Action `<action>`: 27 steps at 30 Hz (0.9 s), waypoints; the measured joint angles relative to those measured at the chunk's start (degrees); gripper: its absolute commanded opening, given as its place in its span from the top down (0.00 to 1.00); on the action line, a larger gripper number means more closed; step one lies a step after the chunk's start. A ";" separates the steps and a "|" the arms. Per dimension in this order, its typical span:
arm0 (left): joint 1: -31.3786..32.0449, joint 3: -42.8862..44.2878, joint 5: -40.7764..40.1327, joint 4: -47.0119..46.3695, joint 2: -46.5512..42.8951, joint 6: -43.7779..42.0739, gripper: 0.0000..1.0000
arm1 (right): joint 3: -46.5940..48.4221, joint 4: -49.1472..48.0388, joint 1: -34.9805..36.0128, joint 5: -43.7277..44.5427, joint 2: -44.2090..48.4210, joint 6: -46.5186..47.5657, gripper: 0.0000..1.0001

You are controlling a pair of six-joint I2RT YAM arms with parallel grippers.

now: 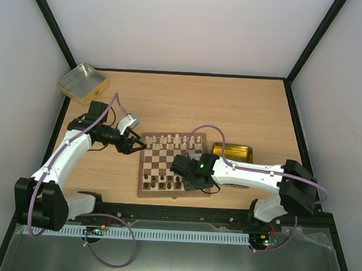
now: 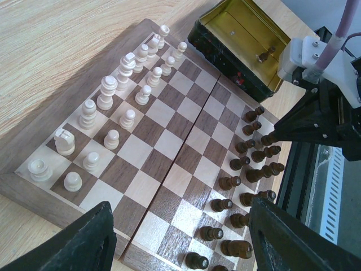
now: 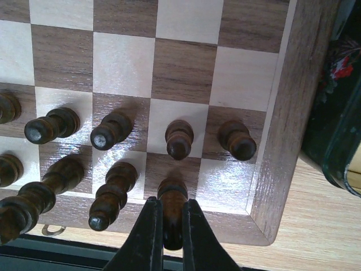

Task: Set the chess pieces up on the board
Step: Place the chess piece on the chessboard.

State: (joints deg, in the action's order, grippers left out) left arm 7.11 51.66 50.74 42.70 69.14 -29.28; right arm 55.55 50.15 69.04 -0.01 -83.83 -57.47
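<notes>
The board (image 1: 162, 161) lies in the middle of the table. Cream chess pieces (image 1: 172, 140) stand in two rows at its far side, dark chess pieces (image 1: 161, 181) in two rows at its near side. My right gripper (image 3: 171, 202) is shut on a dark brown piece (image 3: 172, 195) over a dark back-row square, one square from the board's right edge (image 3: 282, 130); I cannot tell whether it rests on the board. My left gripper (image 2: 180, 226) is open and empty above the board's left edge (image 1: 134, 146). The left wrist view shows cream pieces (image 2: 107, 93) and dark pieces (image 2: 248, 164).
A gold tin (image 1: 233, 153) lies against the board's right side, with one small piece (image 2: 262, 56) inside it. A second gold tin (image 1: 82, 83) sits at the far left corner of the table. Black frame rails run along the table edges.
</notes>
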 measured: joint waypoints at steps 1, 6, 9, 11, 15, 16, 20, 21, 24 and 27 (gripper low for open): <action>0.00 0.00 0.02 0.00 0.00 -0.02 0.35 | 0.00 -0.13 0.00 0.02 -0.15 0.00 0.98; 0.00 0.00 0.00 0.00 -0.11 -0.02 0.35 | 0.00 -0.63 0.00 0.09 -1.22 0.02 0.98; 0.00 0.00 0.00 0.00 -0.31 -0.02 0.35 | 0.00 -0.85 0.00 0.17 -2.01 0.04 0.94; 0.00 0.00 0.00 0.00 -0.35 -0.02 0.35 | 0.02 -0.90 0.00 0.22 -2.01 0.02 0.90; 0.00 0.00 0.00 0.02 -0.35 -0.02 0.35 | 0.02 -0.96 0.00 0.59 -2.08 0.24 0.86; 0.00 0.00 0.00 0.00 -0.35 -0.02 0.35 | 0.02 -0.94 0.00 0.70 -2.10 0.20 0.86; 0.00 0.00 0.00 0.00 -0.35 -0.02 0.35 | 0.31 -0.90 0.00 1.40 -2.12 0.22 0.84; 0.00 0.00 0.00 0.00 -0.35 -0.02 0.35 | 0.48 -0.85 0.00 1.53 -2.12 0.22 0.84; 0.00 0.00 0.00 0.00 -0.35 -0.02 0.35 | 1.22 -0.83 0.00 1.79 -2.12 0.22 0.84; 0.00 0.00 0.00 0.00 -0.35 -0.02 0.35 | 1.79 -0.68 0.00 2.01 -2.12 0.22 0.84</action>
State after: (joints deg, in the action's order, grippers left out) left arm 7.11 51.66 50.74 42.70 68.79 -29.30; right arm 57.34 49.47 69.04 2.00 -85.95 -57.25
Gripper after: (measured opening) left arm 0.653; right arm 0.158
